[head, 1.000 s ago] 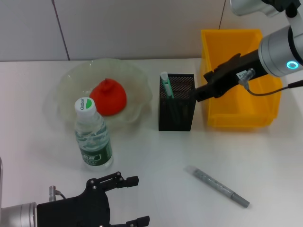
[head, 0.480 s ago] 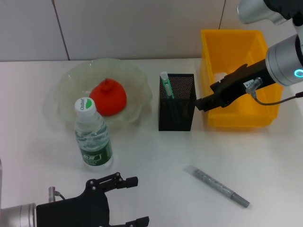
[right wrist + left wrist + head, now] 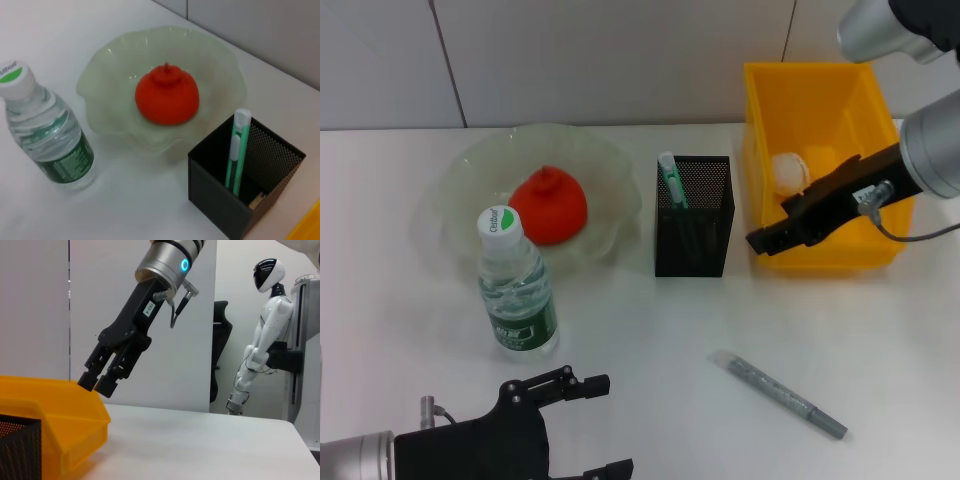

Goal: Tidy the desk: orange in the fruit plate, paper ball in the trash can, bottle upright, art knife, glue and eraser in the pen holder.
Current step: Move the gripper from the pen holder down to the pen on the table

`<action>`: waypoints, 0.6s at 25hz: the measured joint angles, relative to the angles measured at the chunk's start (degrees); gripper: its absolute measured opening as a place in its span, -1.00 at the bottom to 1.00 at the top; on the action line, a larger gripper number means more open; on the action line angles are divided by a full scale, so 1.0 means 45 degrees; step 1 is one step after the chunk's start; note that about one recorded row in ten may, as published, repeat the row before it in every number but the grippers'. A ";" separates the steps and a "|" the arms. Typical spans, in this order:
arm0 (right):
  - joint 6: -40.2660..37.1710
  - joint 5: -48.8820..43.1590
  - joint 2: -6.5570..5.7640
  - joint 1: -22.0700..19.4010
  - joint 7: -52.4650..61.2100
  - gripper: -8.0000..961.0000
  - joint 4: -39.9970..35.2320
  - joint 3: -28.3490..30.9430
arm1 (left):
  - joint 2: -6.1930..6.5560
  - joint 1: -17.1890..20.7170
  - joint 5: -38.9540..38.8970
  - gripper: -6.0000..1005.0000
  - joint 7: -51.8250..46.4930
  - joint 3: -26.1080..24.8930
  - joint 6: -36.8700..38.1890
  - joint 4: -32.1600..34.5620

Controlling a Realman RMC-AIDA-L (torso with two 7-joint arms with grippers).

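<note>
The art knife point(image 3: 778, 394), a slim grey stick, lies flat on the desk point(image 3: 880, 340), near side, right of centre, slanting from near the pen holder point(image 3: 693, 216) toward the near right; it looks light, stiff and smooth, so it may roll or skid under a pinch; the sensible hold is across its middle, fingers straddling its narrow width. The pen holder, black mesh, stands at centre with 1 green-and-white stick in it. The orange point(image 3: 549, 205) sits in the fruit plate point(image 3: 460, 175) at far left; the bottle point(image 3: 515, 285) stands upright just in front of it; the paper ball point(image 3: 788, 170) lies in the yellow trash can point(image 3: 820, 255) at far right. The right gripper point(image 3: 757, 240) hovers by the can's near left corner, jaws part open, holding nothing; the left gripper point(image 3: 600, 425) waits at the near edge, fingers spread, empty.
</note>
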 joint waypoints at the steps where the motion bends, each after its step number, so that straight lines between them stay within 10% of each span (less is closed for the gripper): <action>1: -0.0075 -0.0005 0.0000 -0.0119 0.0030 0.32 0.0122 0.0002 | -0.0001 -0.0012 0.0000 0.61 0.0000 0.0001 0.0001 0.0000; 15: -0.0184 -0.0022 0.0000 -0.0447 0.0048 0.32 0.0165 0.0003 | -0.0003 -0.0057 0.0001 0.61 0.0000 0.0037 0.0010 -0.0012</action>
